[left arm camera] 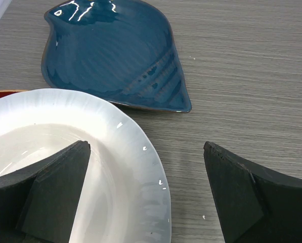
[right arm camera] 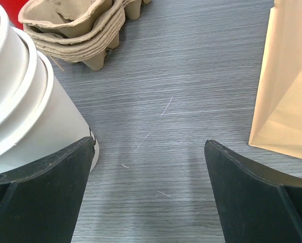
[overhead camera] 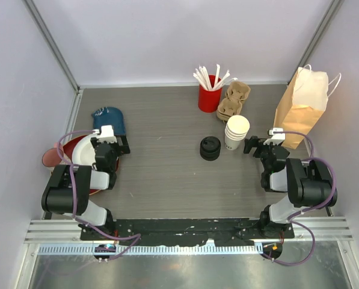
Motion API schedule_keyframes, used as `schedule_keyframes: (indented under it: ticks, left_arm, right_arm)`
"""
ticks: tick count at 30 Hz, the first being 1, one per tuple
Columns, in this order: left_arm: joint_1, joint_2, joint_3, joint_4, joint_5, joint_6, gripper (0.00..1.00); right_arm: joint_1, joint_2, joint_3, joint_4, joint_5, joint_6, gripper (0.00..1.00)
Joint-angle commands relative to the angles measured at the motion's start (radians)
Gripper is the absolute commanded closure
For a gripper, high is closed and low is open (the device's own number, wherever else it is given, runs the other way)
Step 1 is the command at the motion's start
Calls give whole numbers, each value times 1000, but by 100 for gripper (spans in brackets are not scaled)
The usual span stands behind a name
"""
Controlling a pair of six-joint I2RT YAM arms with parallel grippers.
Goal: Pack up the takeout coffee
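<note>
Grey wood-grain surface (overhead camera: 161,174). Stack of white paper cups (overhead camera: 237,131) toward 1 o'clock, round black plastic lids (overhead camera: 210,148) just at its 8 o'clock. Left pincer (left arm camera: 145,167) wide open, empty, above round white plate (left arm camera: 115,147); right pincer (right arm camera: 148,157) likewise, at cups' 4 o'clock.

The table (overhead camera: 167,120) is grey with wood grain. The dish (left arm camera: 115,55) is glossy dark blue with ribbed lines; the cups (overhead camera: 237,129) are white, the lids (overhead camera: 210,148) and left claw (left arm camera: 145,146) black.
</note>
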Motion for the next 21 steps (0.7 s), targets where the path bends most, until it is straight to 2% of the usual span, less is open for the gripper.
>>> schedule_keyframes:
  ticks: [1,5,8,12,14,15,16,18,19,21]
  left_arm:
    - [4,-9,20,40,-15,6,0]
    - [4,-9,20,39,-13,6,0]
    - [4,-9,22,35,-10,7,0]
    - [8,-13,23,34,4,12,0]
    - [8,-62,75,-87,42,23,0]
    - [6,-79,116,-285,56,23,0]
    - [6,-85,226,-384,65,24,0]
    - [6,-79,342,-629,141,44,0]
    - [6,-78,438,-696,158,40,0]
    - [3,-87,515,-847,253,30,1]
  right_arm:
    - [2,-71,-11,52,25,1,4]
    - [4,-216,14,-108,-14,-14,5]
    - [4,-362,57,-277,43,42,5]
    - [4,-496,141,-448,-39,107,8]
    - [4,-542,234,-609,-72,116,9]
    - [4,-554,265,-661,-93,122,9]
    - [4,-566,331,-755,-102,143,9]
    - [4,-588,403,-850,-157,157,9]
    - [4,-588,486,-965,-182,167,10]
    - [4,-579,576,-1086,-225,165,13]
